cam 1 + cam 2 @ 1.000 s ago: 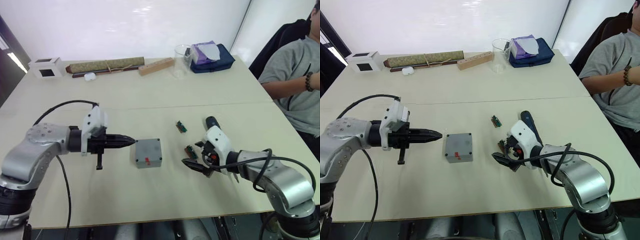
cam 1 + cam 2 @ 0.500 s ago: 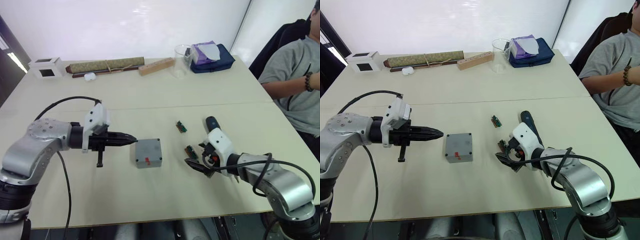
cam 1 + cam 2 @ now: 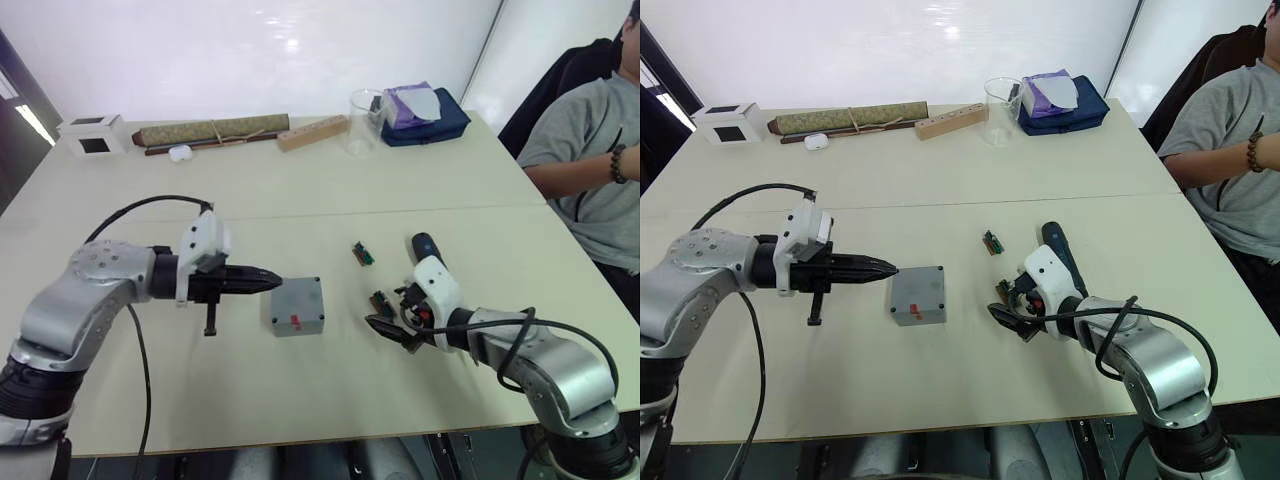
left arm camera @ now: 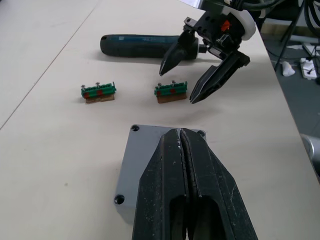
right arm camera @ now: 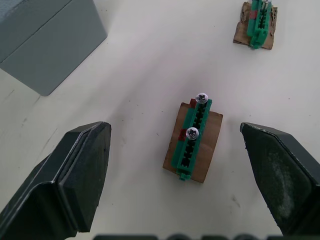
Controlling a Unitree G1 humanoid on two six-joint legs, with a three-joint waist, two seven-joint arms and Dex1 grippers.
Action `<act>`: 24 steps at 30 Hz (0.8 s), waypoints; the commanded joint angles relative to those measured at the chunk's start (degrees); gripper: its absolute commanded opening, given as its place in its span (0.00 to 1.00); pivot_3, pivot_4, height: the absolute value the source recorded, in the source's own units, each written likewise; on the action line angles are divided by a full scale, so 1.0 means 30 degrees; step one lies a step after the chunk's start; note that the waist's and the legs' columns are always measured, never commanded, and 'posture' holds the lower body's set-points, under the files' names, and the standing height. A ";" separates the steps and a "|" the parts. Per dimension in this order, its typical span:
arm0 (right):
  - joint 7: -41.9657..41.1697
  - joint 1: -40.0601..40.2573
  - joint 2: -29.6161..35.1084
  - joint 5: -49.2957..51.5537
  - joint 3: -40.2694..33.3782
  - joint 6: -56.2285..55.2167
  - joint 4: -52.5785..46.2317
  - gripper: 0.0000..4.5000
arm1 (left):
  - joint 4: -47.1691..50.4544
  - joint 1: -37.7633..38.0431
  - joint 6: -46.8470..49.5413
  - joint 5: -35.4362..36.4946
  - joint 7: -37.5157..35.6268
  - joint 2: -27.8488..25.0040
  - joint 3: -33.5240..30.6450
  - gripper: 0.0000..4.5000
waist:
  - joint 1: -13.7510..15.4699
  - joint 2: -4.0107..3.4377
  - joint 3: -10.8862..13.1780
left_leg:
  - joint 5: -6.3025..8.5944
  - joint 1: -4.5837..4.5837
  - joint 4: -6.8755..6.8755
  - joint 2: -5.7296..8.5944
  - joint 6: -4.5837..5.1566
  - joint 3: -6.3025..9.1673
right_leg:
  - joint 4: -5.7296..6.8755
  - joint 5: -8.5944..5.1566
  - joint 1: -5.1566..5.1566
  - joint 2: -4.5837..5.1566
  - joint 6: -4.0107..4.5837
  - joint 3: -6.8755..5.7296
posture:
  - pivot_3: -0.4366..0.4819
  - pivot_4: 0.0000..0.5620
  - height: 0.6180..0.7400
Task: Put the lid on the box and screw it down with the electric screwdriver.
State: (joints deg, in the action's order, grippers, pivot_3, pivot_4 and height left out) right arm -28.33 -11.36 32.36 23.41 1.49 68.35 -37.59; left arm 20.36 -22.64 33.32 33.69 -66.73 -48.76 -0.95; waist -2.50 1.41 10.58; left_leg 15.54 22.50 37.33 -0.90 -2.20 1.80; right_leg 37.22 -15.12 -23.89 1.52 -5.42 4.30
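Over the last second the left gripper (image 3: pixel 268 281) has advanced toward the box (image 3: pixel 296 306), its fingers pressed together and empty, so that their tip now lies just beside the box's near upper corner; the right arm has edged slightly inward, while the items on the table (image 3: pixel 300 200) have stayed where they were. Lid (image 3: pixel 917 291), grey with a small red mark toward its front edge, already sits on the box with its corner holes showing, so the covering step appears complete, although whether any screws are seated cannot be told. Right gripper (image 3: pixel 388 328) hovers low over the table with its fingers spread wide and holding nothing; in its wrist view they straddle a small green terminal block (image 5: pixel 194 138) carrying two upright screws on a brown base. A second such block (image 3: pixel 362 253) lies farther off toward the table's middle. Electric screwdriver (image 4: pixel 140 45), dark and cylindrical, lies flat on the table just beyond the right gripper and is not grasped. As judged here, the fastening stage remains entirely ahead: screws must be brought to the lid's corners, the screwdriver taken up, and each screw driven. A seated person (image 3: pixel 590 160) occupies the robot's right-hand table edge.
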 commanded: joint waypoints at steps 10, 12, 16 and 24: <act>0.0151 -0.0349 0.0321 0.0127 -0.0251 -0.0572 0.0226 0.77 | 0.0532 -0.0419 0.0233 0.0840 0.0874 0.0553 -0.0555 0.00 | 0.0010 0.0000 0.0000 | 0.0000 0.0000 0.0000 0.0000 0.0000 0.0001 | 0.0001 0.0000 0.0000 0.0000 0.0000 0.0000 | 0.48 0.27 0.97; 0.0124 -0.0278 0.0366 0.0091 -0.0216 -0.0726 0.0318 0.63 | 0.0475 -0.0507 0.0294 0.0893 0.0940 0.0543 -0.0617 0.00 | 0.0010 0.0001 0.0000 | 0.0000 0.0000 0.0002 -0.0001 0.0000 0.0002 | 0.0001 0.0001 0.0001 0.0001 -0.0001 -0.0001 | 0.48 0.27 0.97; 0.0099 -0.0396 0.0264 0.0246 -0.0267 -0.0780 0.0429 0.35 | 0.0436 -0.0368 0.0054 0.0647 0.0974 0.0412 -0.0548 0.00 | 0.0007 0.0001 0.0000 | 0.0000 0.0000 0.0002 0.0000 0.0000 0.0003 | 0.0001 0.0001 0.0001 0.0000 -0.0001 -0.0001 | 0.48 0.27 0.97; -0.0014 -0.0562 0.0593 0.0399 -0.0639 -0.0642 0.0494 0.01 | 0.0424 -0.0146 -0.0145 0.0413 0.1039 0.0290 -0.0472 0.00 | 0.0010 0.0001 0.0000 | 0.0000 0.0000 0.0002 0.0000 0.0000 0.0002 | 0.0002 0.0001 0.0002 0.0000 -0.0001 0.0000 | 0.48 0.27 0.97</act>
State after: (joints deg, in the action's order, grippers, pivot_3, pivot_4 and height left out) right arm -28.19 -12.13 33.31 23.88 1.44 67.07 -35.10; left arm 20.46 -22.89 34.24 35.39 -63.53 -47.00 -0.96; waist -2.47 1.41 10.58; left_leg 15.54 22.50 37.34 -0.90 -2.20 1.80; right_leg 37.22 -15.12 -23.89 1.52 -5.42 4.30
